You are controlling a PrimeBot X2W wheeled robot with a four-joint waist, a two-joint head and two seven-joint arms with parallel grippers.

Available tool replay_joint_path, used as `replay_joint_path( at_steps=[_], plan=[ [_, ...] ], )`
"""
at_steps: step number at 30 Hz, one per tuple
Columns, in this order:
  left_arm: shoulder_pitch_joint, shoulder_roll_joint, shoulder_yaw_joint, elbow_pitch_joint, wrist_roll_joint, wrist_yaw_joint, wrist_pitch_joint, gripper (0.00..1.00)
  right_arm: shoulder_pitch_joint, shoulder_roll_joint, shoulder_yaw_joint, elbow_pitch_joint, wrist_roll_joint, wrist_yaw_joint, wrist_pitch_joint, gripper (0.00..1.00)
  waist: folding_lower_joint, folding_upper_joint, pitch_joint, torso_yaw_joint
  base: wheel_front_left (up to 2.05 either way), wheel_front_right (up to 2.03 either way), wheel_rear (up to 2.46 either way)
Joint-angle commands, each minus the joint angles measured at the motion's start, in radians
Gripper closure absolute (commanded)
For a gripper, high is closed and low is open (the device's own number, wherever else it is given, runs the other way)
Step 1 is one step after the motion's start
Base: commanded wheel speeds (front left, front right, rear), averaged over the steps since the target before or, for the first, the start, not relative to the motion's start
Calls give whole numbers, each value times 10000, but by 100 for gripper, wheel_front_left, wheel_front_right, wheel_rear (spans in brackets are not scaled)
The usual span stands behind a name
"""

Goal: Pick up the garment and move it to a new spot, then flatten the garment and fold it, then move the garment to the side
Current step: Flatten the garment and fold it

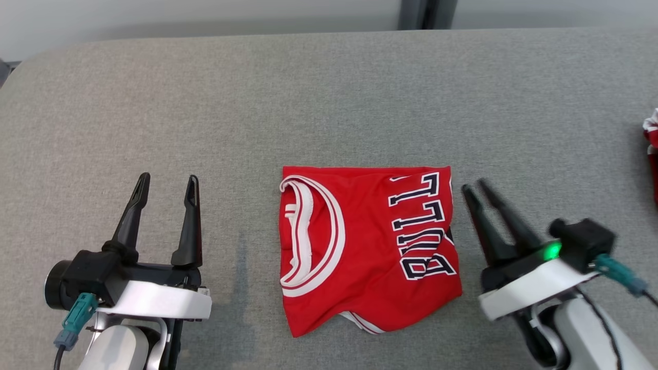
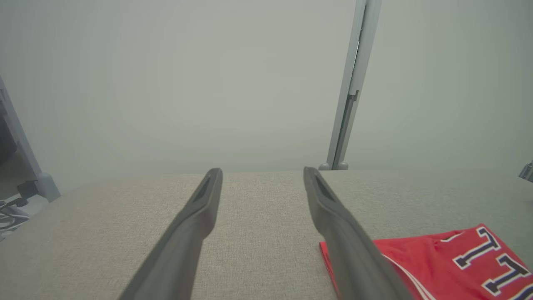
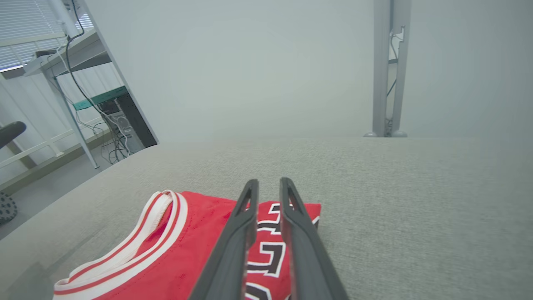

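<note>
- Centrally, the folded garment (image 1: 360, 252) lies flat on the grey padded surface (image 1: 329, 92), between the two grippers.
- The left gripper (image 1: 168, 179) is well to the garment's left, its jaws wide apart and empty.
- The right gripper (image 1: 475, 186) is just beside the garment's right edge, its fingers parted by a narrow gap and gripping nothing.
- A pale wall and a grey post (image 2: 352, 83) stand behind the surface.
- The garment is smooth red jersey with white ribbed trim and dark lettering.
- The surface is coarse woven cloth with a rounded corner.
</note>
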Motion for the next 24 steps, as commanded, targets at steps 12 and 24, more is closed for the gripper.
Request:
replay_joint_path(
  at_steps=[12, 24],
  plan=[
    [486, 485, 47, -206, 218, 263, 322, 0, 1078, 290, -2927, -746, -797, -5, 583, 0, 0, 0, -1025, -737, 0, 0, 0],
    [1589, 863, -43, -390, 91, 406, 769, 0, 2593, 467, -3317, -1508, -1060, -5, 1550, 0, 0, 0, -2301, -1210, 0, 0, 0]
  ],
)
